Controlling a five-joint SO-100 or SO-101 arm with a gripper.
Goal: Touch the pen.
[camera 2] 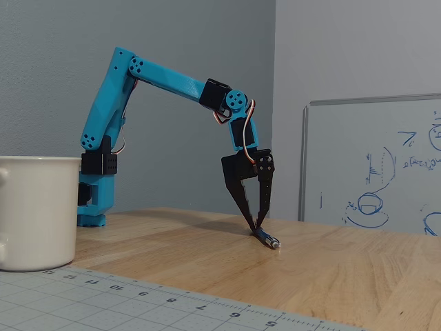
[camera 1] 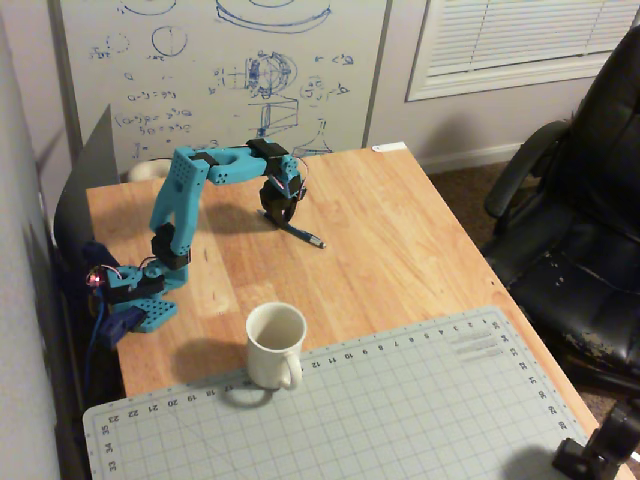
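Resting tips on pen [camera 2: 266, 238], jaws nearly together, not clamped on it. Pen lies flat on wooden table [camera 1: 400, 240], well apart from white mug [camera 1: 275, 345]. Risk: more downward push skids pen sideways, breaking contact w/ gripper [camera 2: 255, 226]

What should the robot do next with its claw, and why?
Probably just ease the claw down a tiny bit. In the fixed view its tips are already right at the end of the pen lying on the table, so only a small nudge should make the touch sure.
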